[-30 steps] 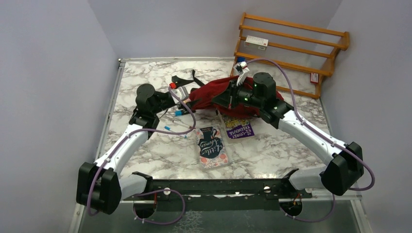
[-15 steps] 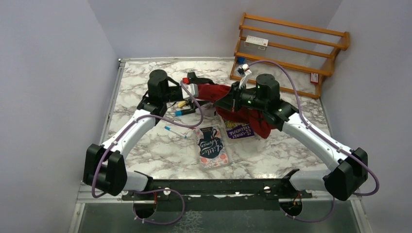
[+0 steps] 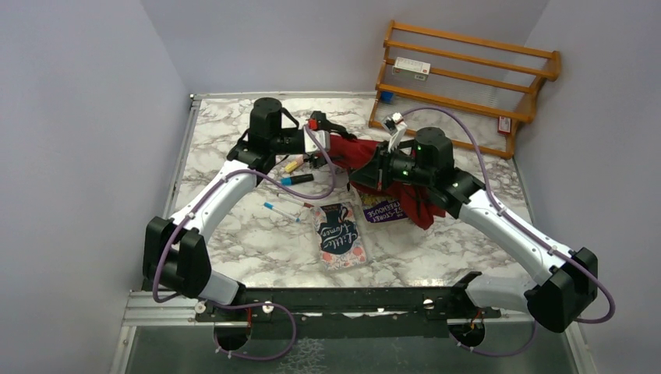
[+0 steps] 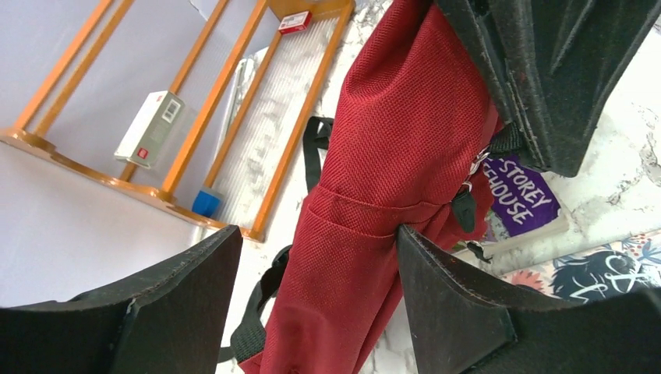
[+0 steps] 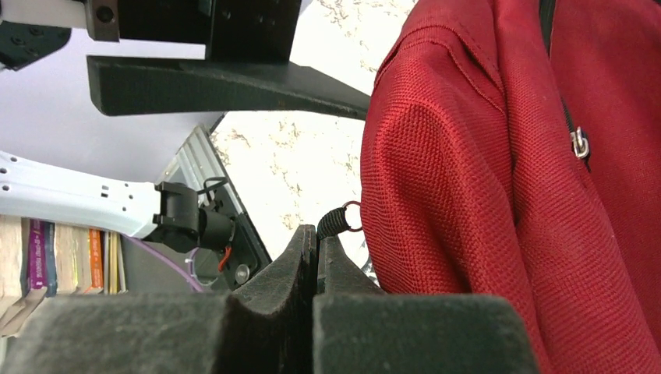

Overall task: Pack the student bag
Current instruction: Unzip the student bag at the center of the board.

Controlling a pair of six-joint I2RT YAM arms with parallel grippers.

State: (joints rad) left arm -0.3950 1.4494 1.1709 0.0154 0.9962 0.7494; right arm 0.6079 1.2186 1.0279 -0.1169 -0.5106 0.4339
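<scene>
The dark-red student bag (image 3: 405, 201) hangs off the table in the middle back, its lower end draped over a purple book. My right gripper (image 3: 376, 167) is shut on the bag's black corded zipper pull (image 5: 334, 220), which pokes out past the fingertips of that gripper (image 5: 316, 234). The red fabric (image 5: 483, 195) hangs just right of those fingers. My left gripper (image 3: 331, 144) stands open at the bag's left end. In the left wrist view a fold of the bag (image 4: 374, 202) lies between the open fingers of that gripper (image 4: 318, 234), touching the right one. A black strap (image 4: 261, 312) trails below.
A flowered "Little Women" book (image 3: 341, 234) and a purple book (image 3: 386, 210) lie in front of the bag. A blue marker (image 3: 296, 180), a yellow highlighter (image 3: 294, 165) and a pen (image 3: 281, 210) lie left of it. A wooden rack (image 3: 468, 74) with a white box (image 3: 411, 68) stands back right.
My left arm has swung right and back until its open fingers reached the bag's left end. My right gripper, still shut, has shifted slightly right with the bag, which now hangs lower.
</scene>
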